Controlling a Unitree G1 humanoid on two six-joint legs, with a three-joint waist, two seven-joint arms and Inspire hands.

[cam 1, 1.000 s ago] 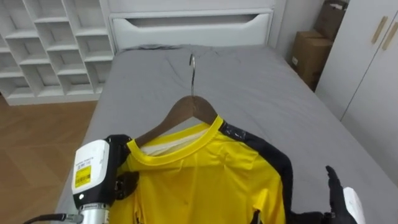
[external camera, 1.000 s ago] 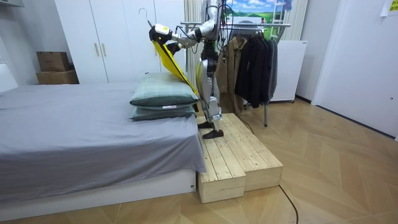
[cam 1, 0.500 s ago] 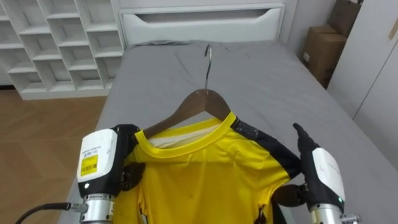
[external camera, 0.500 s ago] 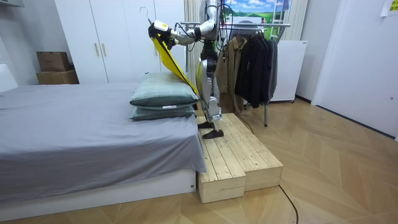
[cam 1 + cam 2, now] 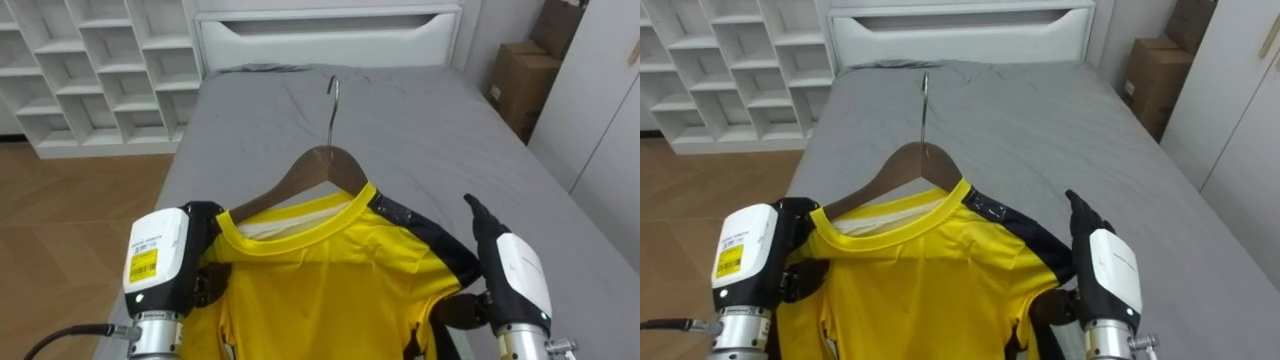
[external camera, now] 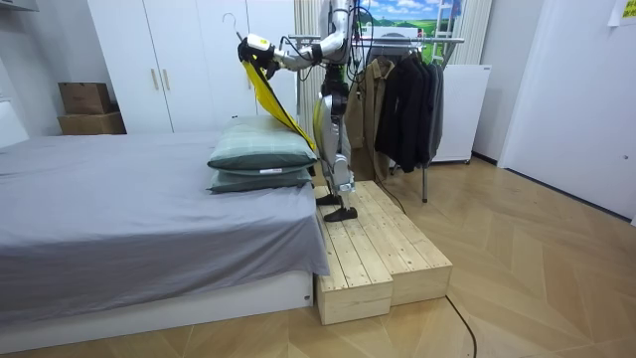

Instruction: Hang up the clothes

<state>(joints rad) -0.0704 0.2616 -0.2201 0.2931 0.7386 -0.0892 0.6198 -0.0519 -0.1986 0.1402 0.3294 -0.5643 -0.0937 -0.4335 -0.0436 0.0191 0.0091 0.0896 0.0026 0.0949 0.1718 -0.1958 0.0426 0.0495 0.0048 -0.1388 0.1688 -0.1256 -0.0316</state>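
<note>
A yellow shirt (image 5: 320, 290) with black sleeves hangs on a wooden hanger (image 5: 320, 165) whose metal hook points up. My left hand (image 5: 158, 262) is curled on the shirt's left shoulder and holds it up over the bed. My right hand (image 5: 515, 272) is raised beside the black right sleeve with a finger straight up, not yet holding the cloth. In the room view I stand on a wooden platform (image 6: 383, 249) by the bed's pillows, both arms lifted, and the shirt (image 6: 268, 94) drapes down from my left hand.
A grey bed (image 5: 420, 130) stretches ahead, with white shelves (image 5: 90, 70) to its left and a cardboard box (image 5: 520, 75) and wardrobe (image 5: 610, 110) to its right. A clothes rack (image 6: 407, 40) with dark coats stands behind me. Two pillows (image 6: 260, 159) lie below the shirt.
My right hand has risen from the lower right corner up to the shirt's black sleeve. The shirt and hanger sit a little higher; in the last half second almost nothing moved.
</note>
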